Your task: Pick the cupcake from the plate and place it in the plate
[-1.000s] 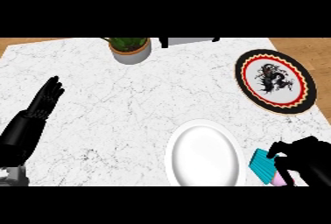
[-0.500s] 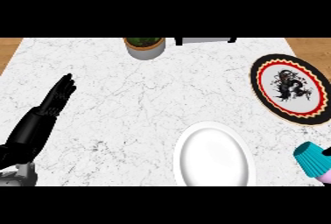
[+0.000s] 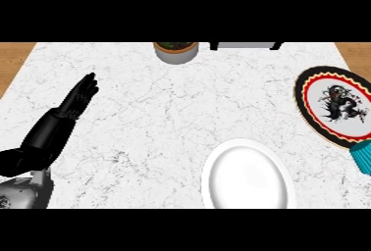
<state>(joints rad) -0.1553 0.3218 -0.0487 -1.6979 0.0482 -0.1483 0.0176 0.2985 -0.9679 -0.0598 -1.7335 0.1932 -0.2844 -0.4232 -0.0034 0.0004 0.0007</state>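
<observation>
cupcake (image 3: 362,159) at right edge, left robot hand (image 3: 76,100) far across

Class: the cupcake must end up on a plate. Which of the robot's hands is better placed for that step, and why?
Probably the right. The cupcake sits at the view's right edge, beside the decorated plate and near the white plate. The right hand itself is out of view. The left hand rests open far across the counter.
</observation>
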